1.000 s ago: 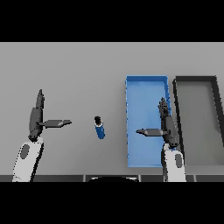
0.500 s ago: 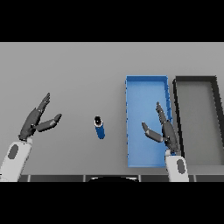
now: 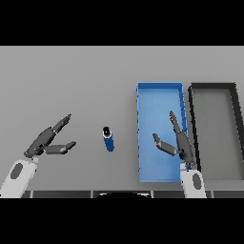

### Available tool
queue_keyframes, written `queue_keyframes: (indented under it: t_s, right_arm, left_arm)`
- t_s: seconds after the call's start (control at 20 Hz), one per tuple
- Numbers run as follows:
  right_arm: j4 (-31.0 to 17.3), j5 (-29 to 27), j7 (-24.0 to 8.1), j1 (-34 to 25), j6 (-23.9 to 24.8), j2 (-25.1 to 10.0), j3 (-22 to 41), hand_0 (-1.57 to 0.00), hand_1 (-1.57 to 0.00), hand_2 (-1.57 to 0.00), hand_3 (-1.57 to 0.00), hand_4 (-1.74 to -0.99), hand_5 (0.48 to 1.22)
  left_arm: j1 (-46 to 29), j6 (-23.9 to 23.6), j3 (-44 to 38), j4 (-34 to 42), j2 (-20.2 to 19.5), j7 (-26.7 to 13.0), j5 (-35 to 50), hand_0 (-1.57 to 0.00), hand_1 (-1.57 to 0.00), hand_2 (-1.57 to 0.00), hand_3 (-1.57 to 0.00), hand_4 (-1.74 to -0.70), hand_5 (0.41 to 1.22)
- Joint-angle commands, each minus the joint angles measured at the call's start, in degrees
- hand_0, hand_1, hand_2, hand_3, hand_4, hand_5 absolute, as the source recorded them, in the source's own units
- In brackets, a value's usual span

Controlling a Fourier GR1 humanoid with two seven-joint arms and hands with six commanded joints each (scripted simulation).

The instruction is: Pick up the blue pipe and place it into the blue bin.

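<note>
Blue pipe point(image 3: 108, 138) lies free on the worktop point(image 3: 71, 81), between our left hand point(image 3: 47, 142) and the bin point(image 3: 159, 97). Both hands are released, fingers spread; our right hand point(image 3: 178, 141) hovers over the bin, probably waiting.

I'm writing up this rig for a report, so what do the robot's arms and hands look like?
Each arm ends in a white forearm shell bearing a grey oval patch. The left hand and right hand are dark grey, with slim segmented fingers and a thumb. No cables or markings show.

Grey table point(image 3: 71, 76), blue pipe point(image 3: 108, 139), blue bin point(image 3: 159, 95), dark bin point(image 3: 214, 88) alongside
</note>
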State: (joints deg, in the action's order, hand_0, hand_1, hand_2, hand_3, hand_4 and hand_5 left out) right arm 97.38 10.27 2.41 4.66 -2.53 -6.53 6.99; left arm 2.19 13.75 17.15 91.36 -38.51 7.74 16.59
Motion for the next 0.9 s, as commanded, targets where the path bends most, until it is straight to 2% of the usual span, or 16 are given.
queue_keyframes:
  t_s: [0.0,0.15,0.25,0.3,0.5,0.6,0.8,0.85]
  right_arm:
    - [-0.3,0.1,-0.3,0.1,0.1,0.1,0.0,0.00,0.00,0.00,0.00,-1.201,0.609]
    - [0.0,0.5,1.1,1.2,-0.2,0.0,0.5,0.00,0.00,0.00,0.00,-1.208,0.612]
    - [-0.1,0.7,-0.3,0.3,0.1,0.3,0.6,0.00,0.00,0.00,0.00,-1.212,0.613]
    - [0.5,0.8,0.5,1.2,0.3,0.4,0.7,0.00,0.00,0.00,0.00,-1.217,0.615]
    - [2.2,0.2,0.0,2.2,-0.1,0.7,0.9,0.00,0.00,0.00,0.00,-1.228,0.621]
    - [1.2,0.9,-0.5,1.5,0.3,0.8,0.9,0.00,0.00,0.00,0.00,-1.231,0.623]
    - [2.7,0.4,1.0,3.5,0.1,0.6,0.8,0.00,0.00,0.00,0.00,-1.218,0.612]
    - [2.7,1.1,0.2,3.3,0.4,0.6,1.1,0.00,0.00,0.00,0.00,-1.212,0.610]
  left_arm:
    - [0.0,0.3,1.3,1.8,0.4,-1.2,-0.1,0.00,0.00,0.00,0.00,-1.11,0.534]
    - [-0.7,2.1,4.6,3.8,1.8,-2.1,-0.9,0.00,0.00,0.00,0.00,-1.16,0.497]
    - [-0.3,1.2,6.8,4.4,3.5,-2.6,-3.6,0.00,0.00,0.00,0.00,-1.18,0.484]
    - [-0.6,0.5,8.0,5.0,4.3,-2.6,-5.3,0.00,0.00,0.00,0.00,-1.18,0.475]
    - [1.2,-1.0,10.7,2.4,9.1,-3.1,-8.5,0.00,0.00,0.00,0.00,-1.19,0.463]
    - [2.5,-1.3,11.6,-0.6,11.6,-4.1,-9.5,0.00,0.00,0.00,0.00,-1.20,0.467]
    - [4.8,-1.1,12.5,-4.6,15.9,-4.2,-9.5,0.00,0.00,0.00,0.00,-1.19,0.469]
    - [6.3,-0.9,12.5,-6.4,17.0,-4.5,-9.7,0.00,0.00,0.00,0.00,-1.19,0.469]
